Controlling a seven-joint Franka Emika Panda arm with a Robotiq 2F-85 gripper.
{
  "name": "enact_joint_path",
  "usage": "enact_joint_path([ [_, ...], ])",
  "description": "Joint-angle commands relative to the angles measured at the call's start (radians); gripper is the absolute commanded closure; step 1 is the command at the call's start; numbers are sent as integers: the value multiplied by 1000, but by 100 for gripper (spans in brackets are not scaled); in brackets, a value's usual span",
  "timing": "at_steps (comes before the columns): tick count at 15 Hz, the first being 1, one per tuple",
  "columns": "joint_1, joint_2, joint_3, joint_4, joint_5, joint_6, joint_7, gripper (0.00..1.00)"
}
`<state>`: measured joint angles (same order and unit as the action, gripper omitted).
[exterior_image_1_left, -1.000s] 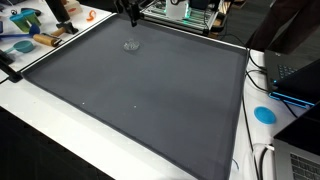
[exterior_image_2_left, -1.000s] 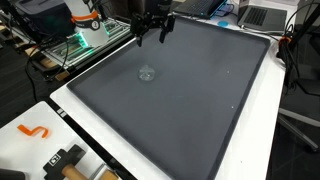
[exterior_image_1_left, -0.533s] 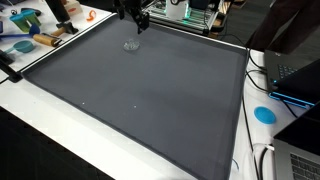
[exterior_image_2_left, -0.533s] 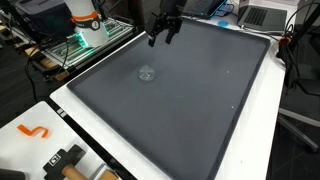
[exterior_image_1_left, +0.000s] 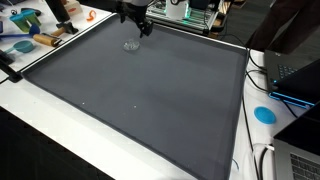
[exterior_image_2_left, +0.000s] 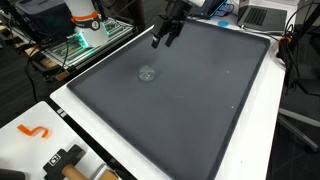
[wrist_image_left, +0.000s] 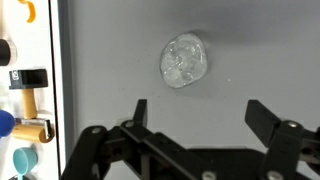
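A small clear, crumpled-looking lump (wrist_image_left: 185, 62) lies on its own on the big dark grey mat (exterior_image_1_left: 150, 100), toward the far end where the robot's base stands; in both exterior views it shows as a pale glinting speck (exterior_image_1_left: 131, 45) (exterior_image_2_left: 147, 73). What it is made of I can't make out. Nothing touches it. The gripper (wrist_image_left: 197, 108) hangs in the air near it with its two black fingers spread wide and nothing between them. In the wrist view the lump sits on the mat beyond the fingertips, roughly in line with the gap. In both exterior views the gripper (exterior_image_1_left: 144, 27) (exterior_image_2_left: 165, 40) is tilted and clear of the mat, a little to one side of the lump rather than straight over it. The mat covers most of a white table (exterior_image_1_left: 60, 130). Off the mat, at one corner, lies a small clutter of tools (exterior_image_1_left: 30, 42) with wooden and blue parts. An orange hook-shaped piece (exterior_image_2_left: 33, 131) rests on the white edge, and a round blue disc (exterior_image_1_left: 264, 114) sits on another side, near a laptop (exterior_image_1_left: 300, 75).
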<state>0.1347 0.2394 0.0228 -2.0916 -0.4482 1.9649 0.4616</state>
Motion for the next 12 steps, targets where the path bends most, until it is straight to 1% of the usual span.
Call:
enact_joint_path([
  [1,17,47,-1,48,-12,-71,-5,0],
  [6,28,88,-1,88,-8,-126,-13,0],
  [12,32,116,-4,114,-1,-132,-28,0],
])
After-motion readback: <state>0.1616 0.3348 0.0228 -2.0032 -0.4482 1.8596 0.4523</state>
